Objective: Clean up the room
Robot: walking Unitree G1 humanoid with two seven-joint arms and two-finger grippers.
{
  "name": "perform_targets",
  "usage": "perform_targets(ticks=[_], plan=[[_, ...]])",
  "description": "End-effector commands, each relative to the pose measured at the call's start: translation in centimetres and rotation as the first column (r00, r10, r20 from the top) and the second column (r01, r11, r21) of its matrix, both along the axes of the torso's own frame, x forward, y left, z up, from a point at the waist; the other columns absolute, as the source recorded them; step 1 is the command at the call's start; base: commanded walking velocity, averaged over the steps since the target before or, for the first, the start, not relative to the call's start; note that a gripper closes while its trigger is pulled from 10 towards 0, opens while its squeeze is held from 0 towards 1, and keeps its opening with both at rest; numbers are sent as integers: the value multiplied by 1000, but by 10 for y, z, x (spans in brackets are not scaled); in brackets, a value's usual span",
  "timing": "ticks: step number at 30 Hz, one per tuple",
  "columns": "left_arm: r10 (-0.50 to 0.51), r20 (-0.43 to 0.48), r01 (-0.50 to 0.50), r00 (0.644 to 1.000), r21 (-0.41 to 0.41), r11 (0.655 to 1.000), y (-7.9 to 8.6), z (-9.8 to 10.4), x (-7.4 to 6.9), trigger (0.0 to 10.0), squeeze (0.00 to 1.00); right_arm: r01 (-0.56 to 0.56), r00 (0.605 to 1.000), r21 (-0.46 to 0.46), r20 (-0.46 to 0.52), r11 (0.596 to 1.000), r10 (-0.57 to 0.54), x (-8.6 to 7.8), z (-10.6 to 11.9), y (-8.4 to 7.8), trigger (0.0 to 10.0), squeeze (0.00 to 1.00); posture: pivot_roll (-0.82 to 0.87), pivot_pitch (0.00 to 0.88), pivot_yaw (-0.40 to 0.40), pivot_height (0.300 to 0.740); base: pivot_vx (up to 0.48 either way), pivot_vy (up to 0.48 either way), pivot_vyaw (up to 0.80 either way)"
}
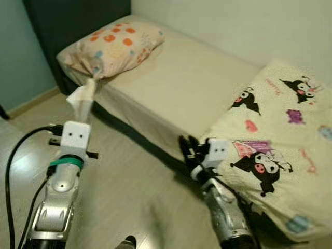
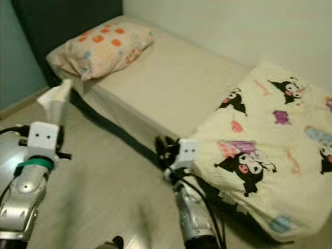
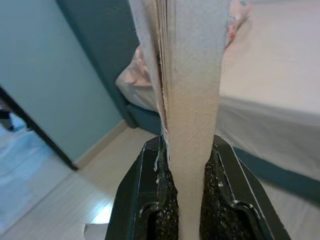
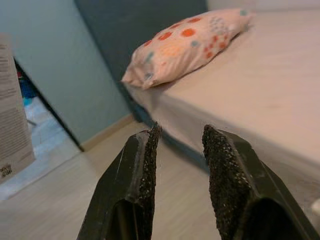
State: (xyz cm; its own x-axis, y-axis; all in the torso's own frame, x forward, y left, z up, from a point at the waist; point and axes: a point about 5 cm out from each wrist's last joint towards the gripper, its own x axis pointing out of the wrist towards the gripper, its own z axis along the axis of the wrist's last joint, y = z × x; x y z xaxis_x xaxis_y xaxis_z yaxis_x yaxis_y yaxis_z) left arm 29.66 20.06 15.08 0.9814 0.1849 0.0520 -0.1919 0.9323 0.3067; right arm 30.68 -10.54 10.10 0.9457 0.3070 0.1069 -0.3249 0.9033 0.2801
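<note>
A thin booklet [image 1: 83,97] (pale, its page edges seen in the wrist view) is held upright in the left gripper [image 3: 184,190], whose fingers are pressed tight on its lower end, above the wooden floor [image 1: 124,192] just beside the bed [image 1: 192,88]. A spotted pillow [image 1: 114,46] lies at the bed's head. Further right, the right gripper [image 4: 180,165] is held near the mattress edge — fingers spread, nothing between them — beside a cartoon-printed blanket [image 1: 275,145].

left gripper [image 1: 78,111]: clamps booklet [image 1: 83,97] | right gripper [image 1: 189,150]: beside blanket [image 1: 280,150]
</note>
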Motion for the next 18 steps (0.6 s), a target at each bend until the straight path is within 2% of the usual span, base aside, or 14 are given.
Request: perform_targets(ticks=[1,18], plan=[[-8,23,8,1000,9,1000,-3,4,0,10000,0,7,999,-5,-34,1000,-8,-2,-7,-2,10000,0,92,56,-14,740,461,0,0],[-6,21,5,1000,10,1000,-3,3,1,10000,0,7,999,-11,-37,1000,-7,-2,-7,-2,10000,0,91,58,-15,740,459,0,0]])
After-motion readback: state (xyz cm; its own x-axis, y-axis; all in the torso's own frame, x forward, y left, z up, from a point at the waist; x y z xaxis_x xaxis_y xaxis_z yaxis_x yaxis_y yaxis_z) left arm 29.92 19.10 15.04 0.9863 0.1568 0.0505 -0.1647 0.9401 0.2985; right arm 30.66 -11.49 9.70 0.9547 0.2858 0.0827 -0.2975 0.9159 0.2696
